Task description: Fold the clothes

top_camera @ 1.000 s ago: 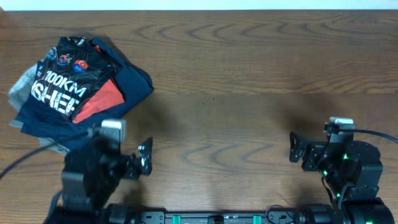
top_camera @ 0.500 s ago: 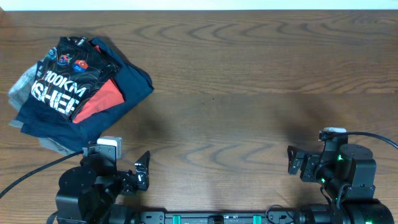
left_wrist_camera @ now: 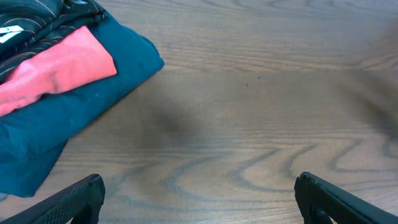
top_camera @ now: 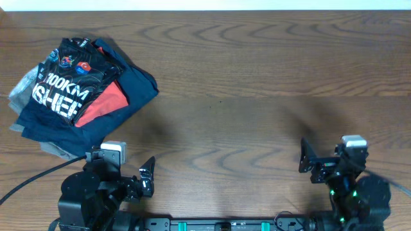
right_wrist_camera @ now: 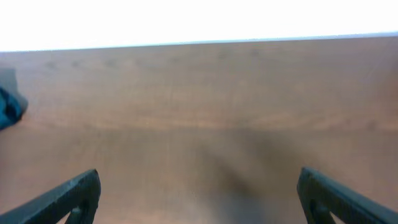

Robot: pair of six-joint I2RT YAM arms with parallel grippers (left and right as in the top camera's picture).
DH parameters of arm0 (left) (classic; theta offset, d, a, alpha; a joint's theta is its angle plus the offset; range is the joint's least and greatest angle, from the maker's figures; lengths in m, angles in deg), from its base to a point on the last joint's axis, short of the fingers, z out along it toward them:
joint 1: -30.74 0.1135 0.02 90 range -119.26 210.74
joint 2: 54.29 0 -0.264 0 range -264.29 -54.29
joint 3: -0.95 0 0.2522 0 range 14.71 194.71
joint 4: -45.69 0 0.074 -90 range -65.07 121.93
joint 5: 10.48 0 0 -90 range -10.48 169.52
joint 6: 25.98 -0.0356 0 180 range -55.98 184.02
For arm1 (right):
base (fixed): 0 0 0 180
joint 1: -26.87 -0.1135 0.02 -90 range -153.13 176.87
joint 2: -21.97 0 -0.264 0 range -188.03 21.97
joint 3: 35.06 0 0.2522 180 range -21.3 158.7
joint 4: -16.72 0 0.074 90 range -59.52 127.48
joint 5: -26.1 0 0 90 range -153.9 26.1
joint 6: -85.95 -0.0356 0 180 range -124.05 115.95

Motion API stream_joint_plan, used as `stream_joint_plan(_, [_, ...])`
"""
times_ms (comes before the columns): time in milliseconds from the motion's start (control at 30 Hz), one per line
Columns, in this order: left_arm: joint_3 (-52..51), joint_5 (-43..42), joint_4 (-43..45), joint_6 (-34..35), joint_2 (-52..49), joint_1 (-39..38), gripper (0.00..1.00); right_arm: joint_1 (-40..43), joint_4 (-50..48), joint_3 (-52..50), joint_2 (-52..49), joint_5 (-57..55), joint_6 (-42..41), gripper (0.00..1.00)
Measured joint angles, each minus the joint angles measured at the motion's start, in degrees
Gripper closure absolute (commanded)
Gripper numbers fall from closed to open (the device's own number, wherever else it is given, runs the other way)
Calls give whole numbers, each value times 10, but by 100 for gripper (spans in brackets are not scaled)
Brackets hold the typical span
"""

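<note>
Gaping wide, the left gripper (left_wrist_camera: 199, 186) holds nothing and touches nothing, with only bare wood between its dark jaws. The right gripper (right_wrist_camera: 199, 180) stands just as wide and just as empty, high over the near right part of the wooden table (top_camera: 257, 77). Well apart from both, at the far left of the table, lies a crumpled heap. The black jersey (top_camera: 67, 80) with white "100KM" lettering is on top, over a red-orange shirt (top_camera: 103, 102). Both rest on navy blue garments (top_camera: 138, 86). The left gripper is the nearer one to this heap.
</note>
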Motion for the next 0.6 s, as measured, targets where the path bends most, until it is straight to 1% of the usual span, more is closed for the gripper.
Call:
stream_joint_plan(100, [0, 0, 0, 0, 0, 0, 2, 0, -75, -64, 52, 0, 15, 1])
stream_joint_plan(133, [0, 0, 0, 0, 0, 0, 2, 0, -113, -87, 59, 0, 23, 1])
stream_joint_plan(267, [0, 0, 0, 0, 0, 0, 2, -4, -238, -160, 61, 0, 49, 1])
stream_joint_plan(333, [0, 0, 0, 0, 0, 0, 2, -4, -278, -196, 63, 0, 62, 1])
stream_joint_plan(467, [0, 0, 0, 0, 0, 0, 2, -5, -292, -239, 63, -2, 74, 1])
stream_joint_plan(600, [0, 0, 0, 0, 0, 0, 2, -6, -296, -240, 63, -3, 79, 1])
